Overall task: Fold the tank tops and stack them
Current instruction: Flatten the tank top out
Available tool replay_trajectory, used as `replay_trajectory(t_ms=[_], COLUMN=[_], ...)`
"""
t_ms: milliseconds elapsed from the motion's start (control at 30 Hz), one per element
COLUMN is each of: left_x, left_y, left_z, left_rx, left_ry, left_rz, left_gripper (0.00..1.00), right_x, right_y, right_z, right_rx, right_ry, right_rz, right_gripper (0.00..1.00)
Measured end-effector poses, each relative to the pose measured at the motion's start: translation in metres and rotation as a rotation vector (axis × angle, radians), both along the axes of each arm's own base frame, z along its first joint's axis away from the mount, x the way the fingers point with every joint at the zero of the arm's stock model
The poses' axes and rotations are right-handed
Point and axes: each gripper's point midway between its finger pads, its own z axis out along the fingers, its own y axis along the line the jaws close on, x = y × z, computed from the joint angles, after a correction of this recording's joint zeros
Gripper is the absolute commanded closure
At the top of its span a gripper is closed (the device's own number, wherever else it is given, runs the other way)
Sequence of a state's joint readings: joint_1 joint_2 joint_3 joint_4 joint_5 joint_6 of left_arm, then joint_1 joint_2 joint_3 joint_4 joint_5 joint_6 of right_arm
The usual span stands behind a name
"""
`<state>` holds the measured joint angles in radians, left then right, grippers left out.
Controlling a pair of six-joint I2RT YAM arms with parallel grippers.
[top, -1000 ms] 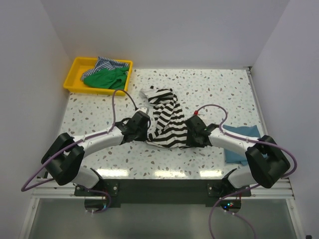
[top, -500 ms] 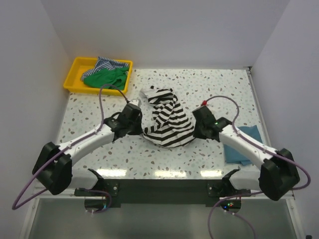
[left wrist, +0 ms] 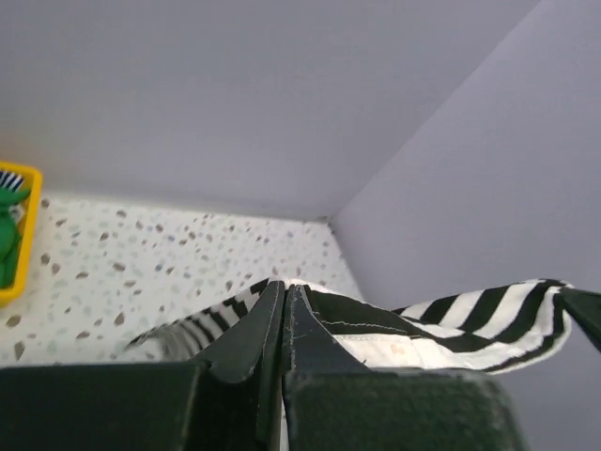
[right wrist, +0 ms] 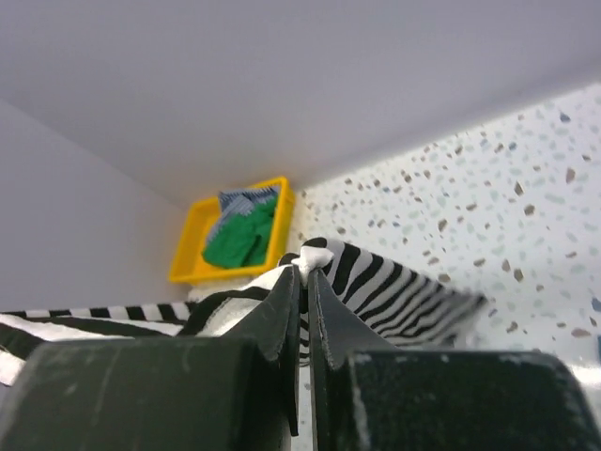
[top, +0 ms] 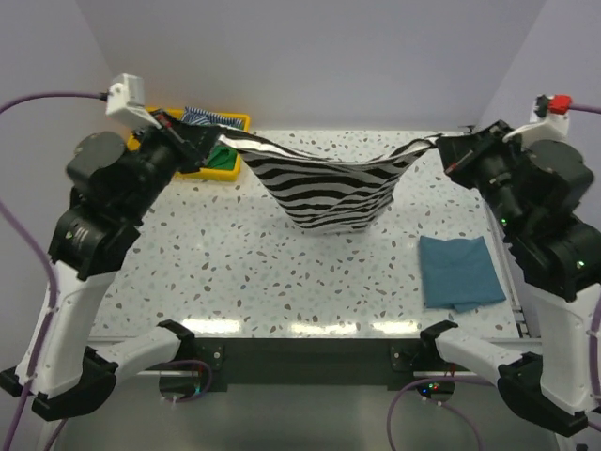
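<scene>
The black-and-white striped tank top [top: 329,183] hangs stretched in the air between both grippers, sagging in the middle above the table. My left gripper [top: 223,143] is shut on its left end, seen in the left wrist view [left wrist: 285,287]. My right gripper [top: 439,143] is shut on its right end, seen in the right wrist view [right wrist: 305,272]. The teal-blue tank top [top: 458,272] lies folded at the table's right. The green tank top [top: 218,160] and the finely blue-striped tank top [top: 202,116] lie in the yellow tray [top: 235,118], also in the right wrist view [right wrist: 244,235].
The speckled table [top: 235,254] is walled on the left, back and right. The yellow tray stands at the back left corner, partly hidden by my left arm. Both arms are raised high at the sides.
Both grippers have risen from the table and moved far apart, lifting the striped tank top and stretching it out in the air.
</scene>
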<state>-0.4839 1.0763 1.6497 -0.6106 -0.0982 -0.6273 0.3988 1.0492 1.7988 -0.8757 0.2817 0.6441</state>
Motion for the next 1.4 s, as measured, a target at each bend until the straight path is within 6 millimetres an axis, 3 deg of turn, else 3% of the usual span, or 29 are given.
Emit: replay_trajectory(t_ms=[100,200,300,400,533,600,733,833,933,1033,1133,1200,1300,1400], left_x=[-0.035,-0.062,-0.069,-0.051,0.003,0.041,0.144,0.222,0.26,0.26,0.243,0.222,0.189,0.163], left_y=[0.018,0.032,0.036,0.029,0.006,-0.008,-0.022,-0.026,-0.019,0.005,0.028,0.032,0.023,0.016], left_z=[0.058,0.093,0.105,0.095,0.067,0.054,0.012,0.012,0.024,0.032,0.036,0.035,0.022,-0.019], left_rx=[-0.1,-0.176,-0.212,-0.211,-0.169,-0.152,-0.112,-0.117,-0.158,-0.205,-0.207,-0.202,-0.196,-0.196], left_ry=[-0.129,-0.216,-0.244,-0.21,-0.134,-0.111,-0.028,-0.041,-0.098,-0.129,-0.153,-0.159,-0.154,-0.097], left_rz=[0.001,0.002,0.003,0.019,0.042,0.041,0.025,-0.017,-0.069,-0.102,-0.098,-0.108,-0.154,-0.185], left_gripper=[1.0,1.0,1.0,1.0,1.0,1.0,1.0,1.0,1.0,1.0,1.0,1.0,1.0,1.0], right_x=[-0.023,-0.041,-0.045,-0.03,0.022,0.064,0.163,0.22,0.246,0.237,0.206,0.177,0.142,0.123], right_y=[-0.008,-0.015,-0.014,-0.008,0.015,0.031,0.058,0.067,0.066,0.053,0.039,0.031,0.02,0.014], right_z=[0.04,0.066,0.07,0.06,0.034,0.015,-0.02,-0.041,-0.033,-0.01,0.008,0.015,-0.001,-0.061], right_rx=[0.037,0.061,0.059,0.034,-0.023,-0.059,-0.099,-0.118,-0.106,-0.091,-0.086,-0.081,-0.079,-0.09], right_ry=[-0.091,-0.159,-0.172,-0.14,-0.064,-0.013,0.068,0.101,0.064,0.004,-0.039,-0.066,-0.067,0.036], right_rz=[0.007,0.016,0.03,0.033,0.043,0.049,0.066,0.073,0.073,0.061,0.048,0.045,0.029,0.025], right_gripper=[1.0,1.0,1.0,1.0,1.0,1.0,1.0,1.0,1.0,1.0,1.0,1.0,1.0,1.0])
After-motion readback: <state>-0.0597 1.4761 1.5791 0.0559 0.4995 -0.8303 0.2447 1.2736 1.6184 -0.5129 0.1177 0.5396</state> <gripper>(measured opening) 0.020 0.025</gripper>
